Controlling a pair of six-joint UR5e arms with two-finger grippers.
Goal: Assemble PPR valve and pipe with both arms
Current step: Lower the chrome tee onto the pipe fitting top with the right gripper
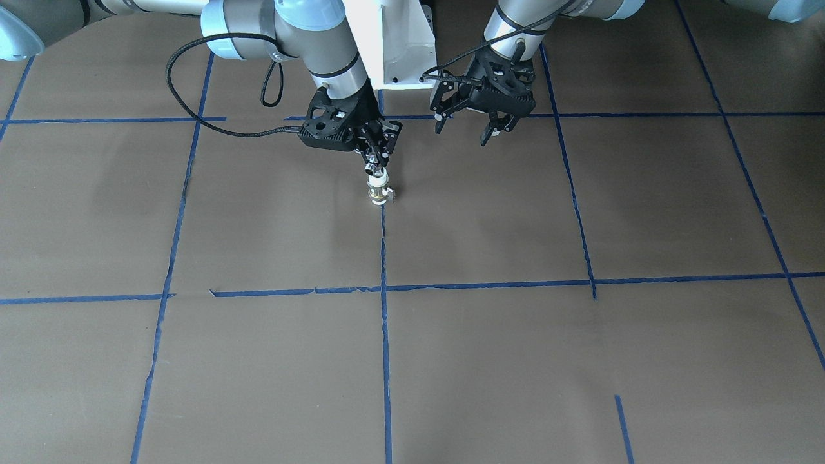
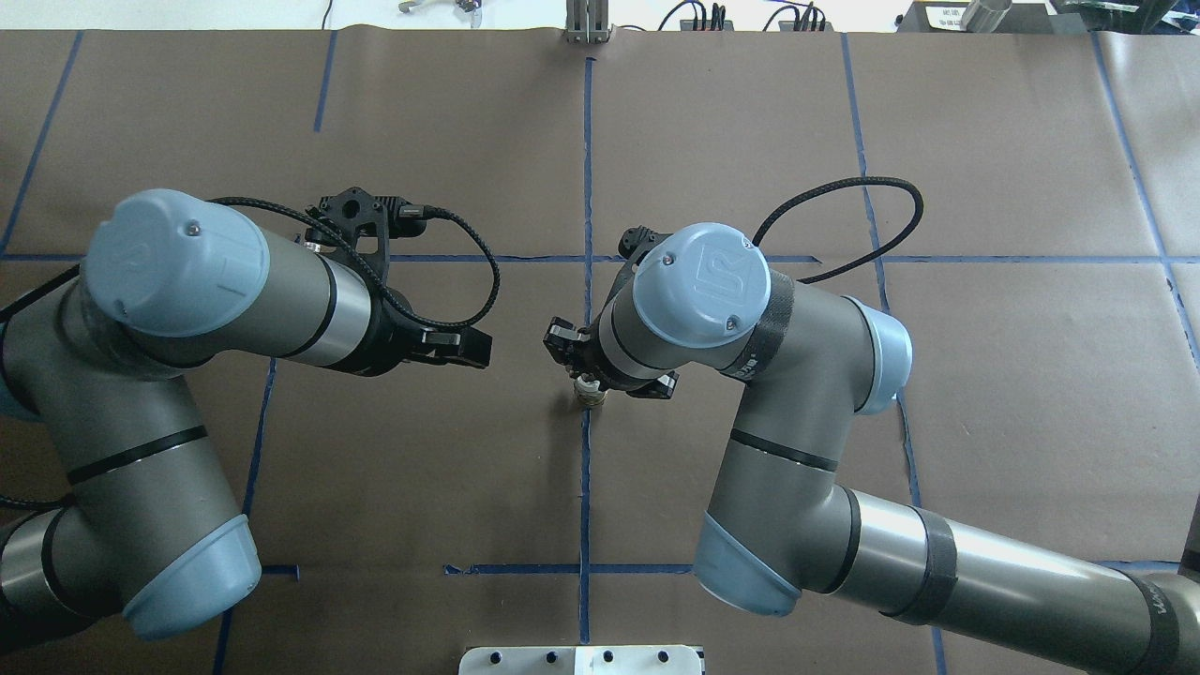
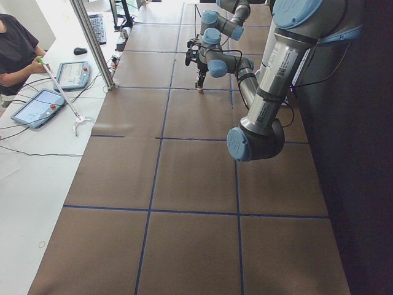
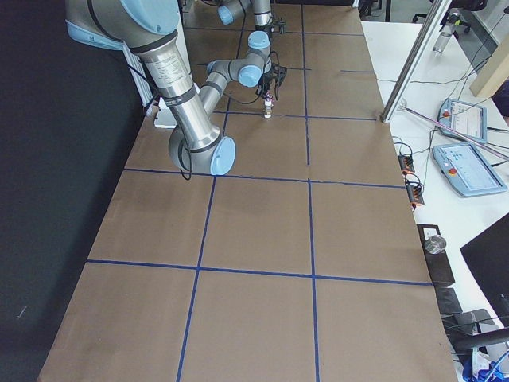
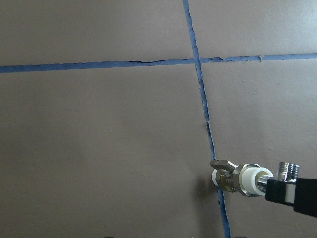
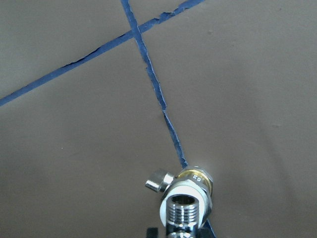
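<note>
The right fingers (image 1: 374, 153) pinch the chrome pipe (image 1: 374, 171), which sits atop the upright PPR valve (image 1: 379, 191) on the counter (image 1: 451, 225). The left fingers (image 1: 488, 133) hang spread and empty, apart from both. We judge the parts mated, with only seating and release left.

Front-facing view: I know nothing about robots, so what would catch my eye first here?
Your eye goes to the right gripper, near the robot's base, pinching the shiny chrome pipe on top of the white-and-brass PPR valve. The valve stands upright on a blue tape line on the brown table. Beside it the left gripper hangs above the table, open and empty.
</note>
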